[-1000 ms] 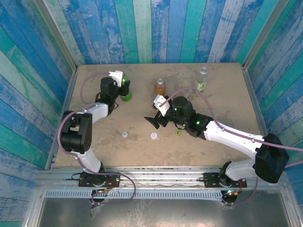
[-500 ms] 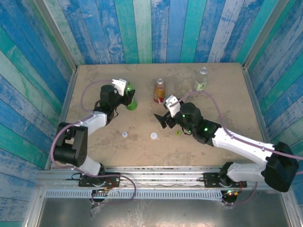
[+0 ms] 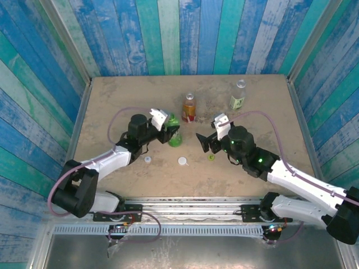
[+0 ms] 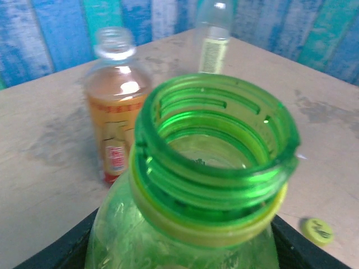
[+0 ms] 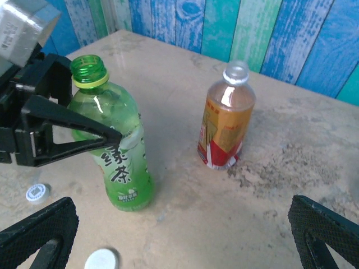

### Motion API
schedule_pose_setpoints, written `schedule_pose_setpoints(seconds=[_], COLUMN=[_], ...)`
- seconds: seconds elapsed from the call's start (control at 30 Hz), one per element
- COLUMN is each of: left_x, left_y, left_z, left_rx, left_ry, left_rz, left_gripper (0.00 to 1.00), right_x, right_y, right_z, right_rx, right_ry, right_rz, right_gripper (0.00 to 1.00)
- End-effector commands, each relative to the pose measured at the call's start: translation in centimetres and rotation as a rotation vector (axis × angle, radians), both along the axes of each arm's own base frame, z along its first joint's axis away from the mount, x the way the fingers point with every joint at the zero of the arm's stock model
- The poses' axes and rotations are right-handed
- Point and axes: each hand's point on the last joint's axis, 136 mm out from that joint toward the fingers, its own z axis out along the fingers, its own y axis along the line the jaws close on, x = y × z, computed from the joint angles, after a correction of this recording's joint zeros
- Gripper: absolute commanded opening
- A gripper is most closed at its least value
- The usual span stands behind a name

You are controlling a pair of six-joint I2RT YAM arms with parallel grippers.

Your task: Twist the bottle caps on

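Where the top camera looks down on the tan surface (image 3: pixel 112 92), the left claw (image 3: pixel 170 130) is clenched on the uncapped green plastic bottle (image 3: pixel 175 136), with the amber red-labelled bottle (image 3: pixel 189 108) and the clear green-labelled bottle (image 3: pixel 238 95) behind, while the right claw (image 3: pixel 204 143), spread wide, hangs near a small yellow-green round cap (image 3: pixel 211 157), one white round cap (image 3: pixel 183 161) and another white cap (image 3: pixel 147 159) lying further left. From the left wrist, the green bottle's open threaded neck looms close, the amber bottle beyond. From the right wrist, the green bottle stands upright in the left claw, the amber bottle apart on its right.
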Motion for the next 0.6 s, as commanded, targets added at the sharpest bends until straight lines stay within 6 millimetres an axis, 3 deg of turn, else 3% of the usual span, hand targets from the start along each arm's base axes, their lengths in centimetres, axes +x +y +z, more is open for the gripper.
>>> schedule_pose_setpoints(seconds=[0.0,0.23,0.57], left_x=[-1.2,-2.5,-1.6], left_y=[-2.5,-5.5,-6.4], left_z=[2.0,0.6,-1.4], left_rx=[-0.029,0.020,0.059], left_ry=[-0.058,-0.046,-0.032], left_rz=[-0.105,-0.211,-0.219], left_gripper=[0.54,0.55,0.57], right_x=[-0.5,-0.9,-0.7], right_y=[-1.7,-3.0,-3.0], right_z=[-1.5,-1.0,-1.2], right_rx=[-0.034,-0.009,-0.011], right_ry=[0.054,0.034,0.045], right_rz=[-0.054,-0.091,-0.098], right_gripper=[1.00,1.00,1.00])
